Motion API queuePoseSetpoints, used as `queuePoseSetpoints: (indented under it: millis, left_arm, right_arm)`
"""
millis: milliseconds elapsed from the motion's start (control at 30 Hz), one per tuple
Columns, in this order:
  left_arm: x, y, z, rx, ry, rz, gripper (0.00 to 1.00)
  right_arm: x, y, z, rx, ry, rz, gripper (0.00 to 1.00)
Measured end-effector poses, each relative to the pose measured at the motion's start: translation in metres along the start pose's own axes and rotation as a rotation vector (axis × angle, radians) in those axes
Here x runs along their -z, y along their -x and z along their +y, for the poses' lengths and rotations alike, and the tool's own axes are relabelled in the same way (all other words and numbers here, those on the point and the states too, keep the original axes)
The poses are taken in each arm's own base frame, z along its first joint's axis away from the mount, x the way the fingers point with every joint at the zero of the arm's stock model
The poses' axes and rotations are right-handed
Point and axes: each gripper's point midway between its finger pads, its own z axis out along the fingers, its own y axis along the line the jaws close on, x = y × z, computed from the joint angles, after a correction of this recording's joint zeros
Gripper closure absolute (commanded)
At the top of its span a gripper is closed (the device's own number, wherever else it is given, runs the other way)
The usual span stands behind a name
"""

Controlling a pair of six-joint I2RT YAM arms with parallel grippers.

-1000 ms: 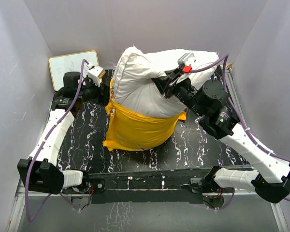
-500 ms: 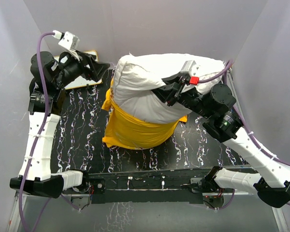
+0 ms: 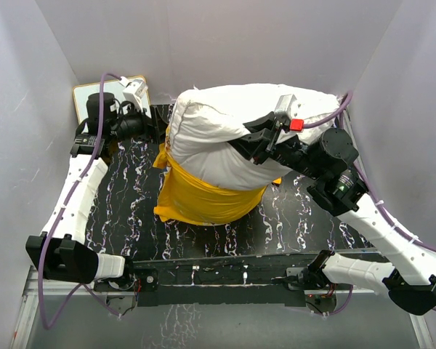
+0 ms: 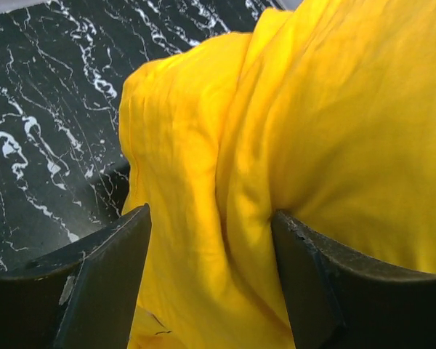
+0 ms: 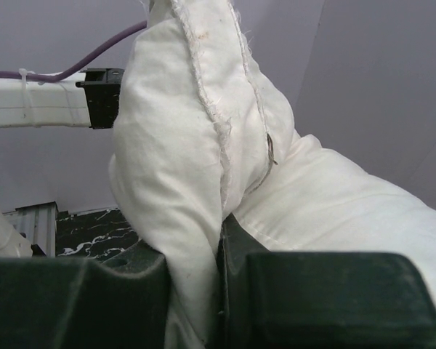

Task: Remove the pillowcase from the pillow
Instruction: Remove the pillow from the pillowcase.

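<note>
The plump white pillow (image 3: 218, 127) stands tilted at the middle of the table, its lower half inside the yellow pillowcase (image 3: 203, 196). My right gripper (image 3: 247, 142) is shut on the pillow's bare upper part; in the right wrist view a seamed white fold (image 5: 192, 218) is pinched in the right gripper (image 5: 203, 254). My left gripper (image 3: 157, 134) is at the pillowcase's upper left edge. In the left wrist view its fingers (image 4: 102, 283) stand apart around a bunched ridge of yellow pillowcase (image 4: 225, 182), so the left gripper (image 4: 211, 240) is open.
A white-faced board (image 3: 87, 98) leans in the back left corner, partly behind my left arm. Grey walls close in on the left, back and right. Black marbled tabletop (image 3: 123, 211) shows to the left of and in front of the pillowcase.
My left arm swung up toward the back left corner, then came back down to the pillowcase's left edge. My right arm has shifted the pillow slightly toward the front.
</note>
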Motion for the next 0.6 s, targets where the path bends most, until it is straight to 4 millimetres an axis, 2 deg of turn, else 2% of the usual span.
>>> queuePoseSetpoints:
  millis: [100, 200, 267, 367, 433, 500, 533, 600]
  left_arm:
    - [-0.001, -0.012, 0.006, -0.004, 0.017, 0.024, 0.32]
    - [0.003, -0.006, 0.015, -0.025, 0.049, 0.012, 0.26]
    - [0.011, 0.008, 0.021, -0.039, 0.076, -0.023, 0.24]
    - [0.035, 0.054, 0.023, -0.093, 0.121, -0.126, 0.23]
    - [0.054, 0.091, 0.008, -0.152, 0.112, -0.205, 0.23]
    - [0.068, 0.115, -0.019, -0.208, 0.058, -0.262, 0.23]
    - [0.075, 0.121, -0.033, -0.228, 0.022, -0.280, 0.23]
    - [0.087, 0.120, -0.061, -0.245, -0.059, -0.286, 0.23]
  right_arm:
    - [0.000, 0.001, 0.002, -0.008, 0.008, -0.002, 0.91]
    - [0.001, 0.001, 0.004, -0.013, 0.017, -0.001, 0.92]
    - [0.002, 0.001, 0.006, -0.016, 0.024, 0.000, 0.92]
    - [0.004, 0.002, 0.009, -0.020, 0.041, 0.000, 0.92]
    - [0.004, 0.002, 0.010, -0.022, 0.045, 0.001, 0.92]
    - [0.004, 0.002, 0.010, -0.024, 0.046, 0.001, 0.92]
    - [0.004, 0.002, 0.010, -0.024, 0.047, 0.001, 0.92]
    - [0.004, 0.002, 0.011, -0.025, 0.048, 0.001, 0.92]
